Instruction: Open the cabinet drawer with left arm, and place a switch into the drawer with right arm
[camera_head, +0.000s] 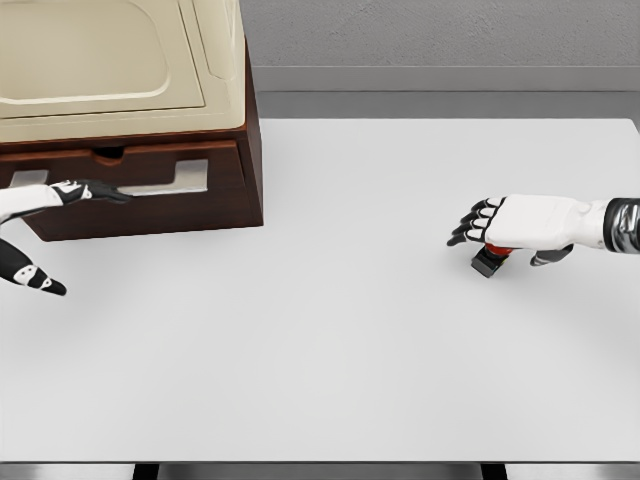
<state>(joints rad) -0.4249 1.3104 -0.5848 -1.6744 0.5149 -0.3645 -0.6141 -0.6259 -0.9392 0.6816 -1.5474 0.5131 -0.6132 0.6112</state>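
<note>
Left hand (85, 190), fingers extended, is by the drawer (130, 178) handle at far left; right hand (525, 230), fingers curled, covers the switch (492, 260) on the tabletop (350, 340), ready to lift.

A white table (330, 330) is filling most of the head view, its far edge running below a grey wall. A dark brown cabinet (250, 150) with a cream top is standing on the table at the far left. A small black-and-red switch (490, 261) is lying on the table at the right, well apart from the cabinet.
</note>
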